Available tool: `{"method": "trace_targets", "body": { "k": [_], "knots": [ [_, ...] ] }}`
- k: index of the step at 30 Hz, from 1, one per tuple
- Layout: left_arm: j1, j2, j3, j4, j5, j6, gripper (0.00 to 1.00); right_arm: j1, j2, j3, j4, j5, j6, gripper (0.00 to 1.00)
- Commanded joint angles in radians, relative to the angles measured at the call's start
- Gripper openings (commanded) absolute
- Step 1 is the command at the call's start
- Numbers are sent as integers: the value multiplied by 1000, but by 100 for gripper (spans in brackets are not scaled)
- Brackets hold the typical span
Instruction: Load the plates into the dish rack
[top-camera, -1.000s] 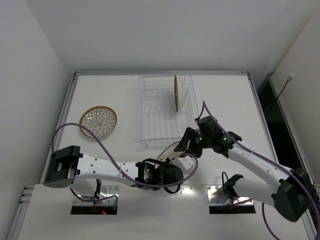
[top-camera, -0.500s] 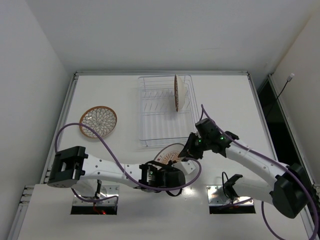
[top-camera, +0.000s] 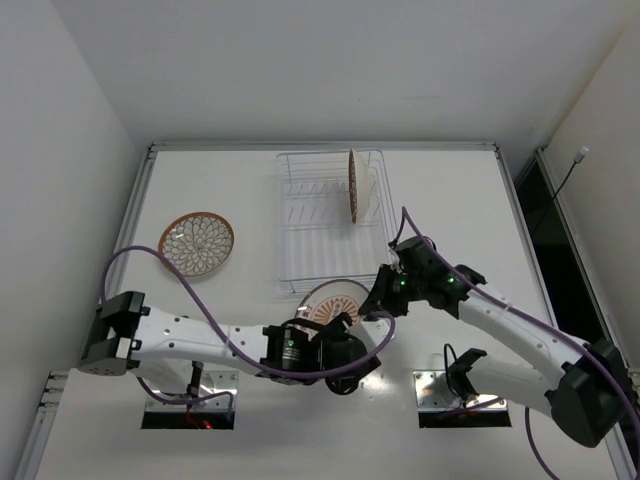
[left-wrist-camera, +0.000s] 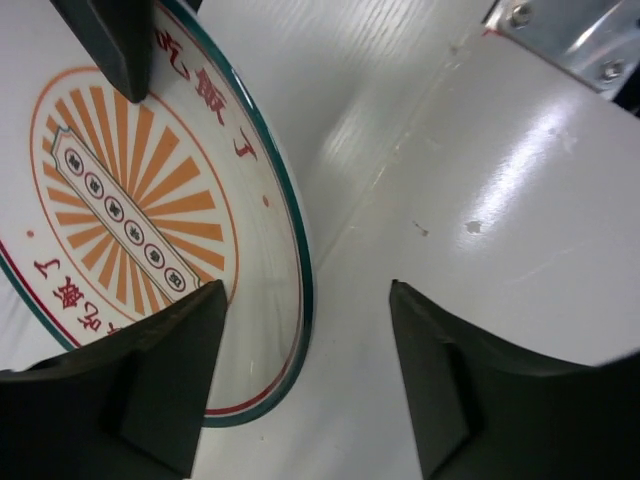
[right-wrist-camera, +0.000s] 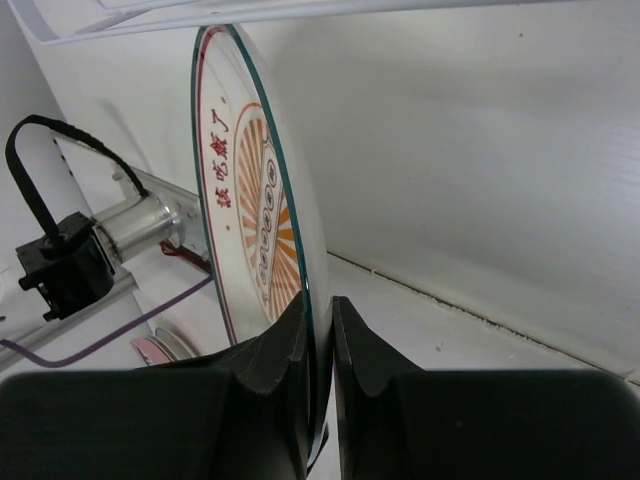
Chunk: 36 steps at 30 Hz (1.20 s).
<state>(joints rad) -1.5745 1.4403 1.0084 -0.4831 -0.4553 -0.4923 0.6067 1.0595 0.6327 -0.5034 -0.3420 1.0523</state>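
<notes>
Shift: your sunburst plate (top-camera: 335, 298) showed more of its face than a second before and sat closer to the rack.
Table (top-camera: 450, 200): white, with walls to the left and rear; you had open room right of the rack.
Dish rack (top-camera: 300, 240): thin wire; the tines left of its standing plate were free.
Brown plates: one stood on edge (top-camera: 353, 186) in the rack's right side; one lay flat (top-camera: 197, 243), well to the left.
Sunburst plate: hung just before the rack's front rail; likely stiff, glazed, slippery and breakable, best pinched at the rim.
Right claw (right-wrist-camera: 320, 330): clamped across that rim.
Left claw (left-wrist-camera: 305, 290): spread wide, with the rim in its gap.
Edge: you had to clear the front rail.
</notes>
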Motion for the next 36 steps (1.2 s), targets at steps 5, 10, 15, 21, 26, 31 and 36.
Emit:
{"method": "trace_targets", "body": {
  "k": [5,10,15,21,26,31,36],
  "knots": [
    [-16,-112,116,-63,60,35,67,8,-33,85,20,-40,-61,0],
    [-16,-248,174,-103,30,44,69,8,-53,134,-50,-19,-100,0],
    [-5,-466,210,-103,-95,35,80,8,-107,186,-129,1,-140,0],
    [-5,-772,199,-74,-368,44,89,-1,-139,355,-308,75,-235,0],
    [-5,-840,185,-213,-661,-5,96,-1,1,694,-470,292,-351,0],
    [-5,-831,158,-275,-821,-45,100,-1,129,973,-511,527,-403,0],
    [-5,-857,76,-304,-861,-84,100,-1,328,1180,-481,741,-483,0]
  ]
}}
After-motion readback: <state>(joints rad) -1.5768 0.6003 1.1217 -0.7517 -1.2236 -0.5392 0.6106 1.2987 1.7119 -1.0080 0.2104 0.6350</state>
